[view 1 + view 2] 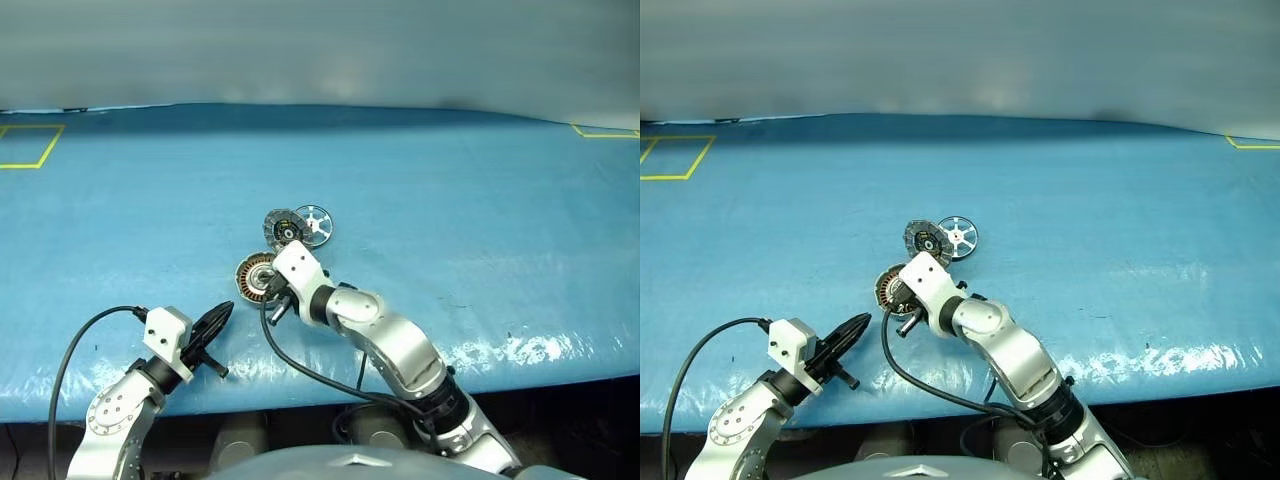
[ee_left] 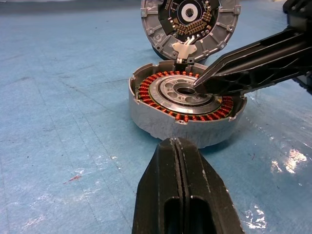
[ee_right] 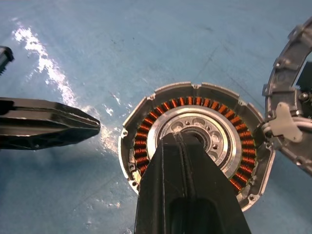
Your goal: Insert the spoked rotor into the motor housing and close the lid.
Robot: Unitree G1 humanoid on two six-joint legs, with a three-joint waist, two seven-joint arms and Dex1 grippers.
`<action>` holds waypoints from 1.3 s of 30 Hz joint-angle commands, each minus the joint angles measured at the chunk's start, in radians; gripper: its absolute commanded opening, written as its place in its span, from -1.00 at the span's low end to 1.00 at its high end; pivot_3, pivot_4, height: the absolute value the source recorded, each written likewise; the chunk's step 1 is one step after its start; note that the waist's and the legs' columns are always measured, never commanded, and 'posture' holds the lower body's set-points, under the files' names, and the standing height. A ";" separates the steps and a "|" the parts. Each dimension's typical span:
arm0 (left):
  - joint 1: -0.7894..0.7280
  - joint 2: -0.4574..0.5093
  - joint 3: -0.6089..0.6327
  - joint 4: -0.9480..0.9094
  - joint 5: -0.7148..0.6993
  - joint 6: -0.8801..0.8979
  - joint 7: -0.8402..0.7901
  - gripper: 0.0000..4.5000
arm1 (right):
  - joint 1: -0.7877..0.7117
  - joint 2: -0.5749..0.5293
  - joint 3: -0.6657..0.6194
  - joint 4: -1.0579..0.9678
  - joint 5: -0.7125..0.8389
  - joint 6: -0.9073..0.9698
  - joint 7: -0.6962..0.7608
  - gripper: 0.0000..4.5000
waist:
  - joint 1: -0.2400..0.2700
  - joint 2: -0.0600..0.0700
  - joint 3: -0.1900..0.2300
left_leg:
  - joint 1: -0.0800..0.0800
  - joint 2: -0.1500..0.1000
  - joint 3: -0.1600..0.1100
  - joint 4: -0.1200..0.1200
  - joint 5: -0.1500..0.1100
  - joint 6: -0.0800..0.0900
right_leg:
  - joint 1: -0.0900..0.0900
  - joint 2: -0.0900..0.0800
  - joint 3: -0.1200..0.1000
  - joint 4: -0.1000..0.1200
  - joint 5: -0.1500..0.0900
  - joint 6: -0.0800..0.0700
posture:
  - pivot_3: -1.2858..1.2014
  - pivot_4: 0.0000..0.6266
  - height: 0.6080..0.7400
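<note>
Just blue tarp-covered table (image 1: 480,180) w/ yellow tape marks (image 1: 30,146).

Blue table cover (image 1: 480,200) with yellow tape corners (image 1: 30,145).

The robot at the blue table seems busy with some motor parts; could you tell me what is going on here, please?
The round grey metal motor housing with its copper winding ring sits open on the blue table, its hinged grey lid swung back, dark face showing. The small silver spoked rotor lies beside the lid, not yet inserted. The right gripper, shut and empty, has its tip over the housing's silver centre. The left gripper, also shut, waits just short of the housing.
</note>
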 commanded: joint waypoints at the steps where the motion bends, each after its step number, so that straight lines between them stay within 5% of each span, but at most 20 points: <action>1: -0.007 0.001 0.005 -0.031 -0.003 -0.017 0.000 -1.00 | 0.016 -0.063 -0.079 -0.150 0.056 0.041 0.039 -0.99 | 0.001 0.000 0.000 | 0.000 0.000 0.000 0.000 0.000 0.000 | 0.000 0.000 0.000 0.000 0.000 0.000 | 0.03 -0.52 1.00; 9: -0.030 -0.002 -0.001 -0.003 -0.003 -0.017 -0.007 -1.00 | -0.022 -0.347 -0.166 -0.228 0.046 0.269 0.047 -0.99 | 0.002 0.000 0.000 | 0.000 -0.001 0.000 0.001 0.000 0.000 | 0.000 0.000 0.000 0.000 -0.001 -0.001 | 0.03 -0.52 1.00; 15: -0.042 -0.004 -0.007 0.007 -0.002 -0.020 -0.009 -1.00 | -0.085 -0.335 -0.220 -0.061 0.003 0.203 -0.019 -0.92 | 0.000 0.000 0.000 | 0.001 0.000 0.000 0.001 0.000 0.000 | 0.001 0.000 0.000 0.000 0.000 -0.001 | 0.03 -0.52 1.00; 22: -0.032 -0.012 -0.014 0.023 0.018 -0.042 0.000 -1.00 | -0.126 -0.311 -0.175 0.102 -0.070 0.049 -0.056 0.00 | 0.003 0.000 0.000 | -0.001 -0.001 0.000 0.001 0.000 0.000 | 0.001 0.000 0.001 -0.001 0.002 -0.001 | 0.03 -0.52 1.00; 39: -0.040 -0.039 -0.039 0.188 0.078 -0.211 -0.014 -1.00 | -0.207 -0.225 -0.126 0.295 -0.127 -0.197 0.014 0.00 | 0.001 0.001 0.000 | 0.000 -0.001 0.001 0.001 0.000 0.000 | 0.001 0.000 0.000 -0.001 0.005 -0.003 | 0.03 -0.52 1.00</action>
